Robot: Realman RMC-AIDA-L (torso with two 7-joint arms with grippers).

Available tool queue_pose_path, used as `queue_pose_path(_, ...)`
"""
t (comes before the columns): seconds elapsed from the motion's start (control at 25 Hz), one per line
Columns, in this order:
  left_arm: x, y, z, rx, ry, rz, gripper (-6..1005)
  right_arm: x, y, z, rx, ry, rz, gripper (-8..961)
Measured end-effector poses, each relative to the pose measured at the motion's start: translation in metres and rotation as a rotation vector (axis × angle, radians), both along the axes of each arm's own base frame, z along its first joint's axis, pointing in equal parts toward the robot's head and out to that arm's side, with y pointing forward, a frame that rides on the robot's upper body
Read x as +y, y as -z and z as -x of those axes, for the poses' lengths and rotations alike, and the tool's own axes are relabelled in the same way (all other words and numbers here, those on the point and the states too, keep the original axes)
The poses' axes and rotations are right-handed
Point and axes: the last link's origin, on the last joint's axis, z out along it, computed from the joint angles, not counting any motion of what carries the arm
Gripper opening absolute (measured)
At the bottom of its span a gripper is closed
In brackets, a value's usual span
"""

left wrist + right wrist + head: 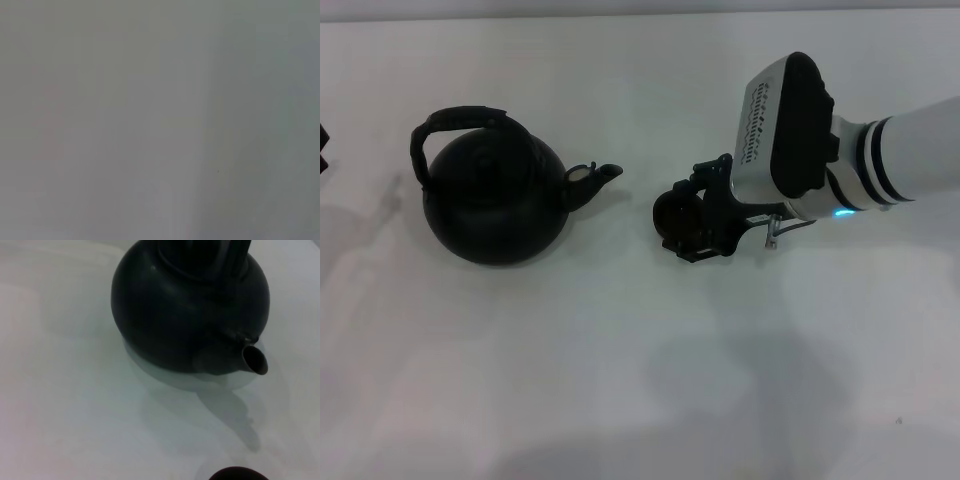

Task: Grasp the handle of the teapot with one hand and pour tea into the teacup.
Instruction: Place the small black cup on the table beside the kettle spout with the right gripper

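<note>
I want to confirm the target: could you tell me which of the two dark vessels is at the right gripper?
The teacup: small, handleless, right at the right gripper. The big spouted teapot stands apart, toward the robot's left.

The teapot is showing a matt black skin with a faintly grainy, cast look, and its handle is looking rough and wrapped. The teacup is appearing dark and dull, while the table is presenting a smooth, pale, slightly reflective surface.
</note>
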Motion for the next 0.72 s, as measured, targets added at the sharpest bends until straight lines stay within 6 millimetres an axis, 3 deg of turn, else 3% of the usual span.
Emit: queue_pose_path(0.72, 0.0014, -0.001, -0.0007, -0.002, 0.002, -0.007, 875, 0.0013, -0.003, 0.0015, 0.006, 0.024, 0.007, 773)
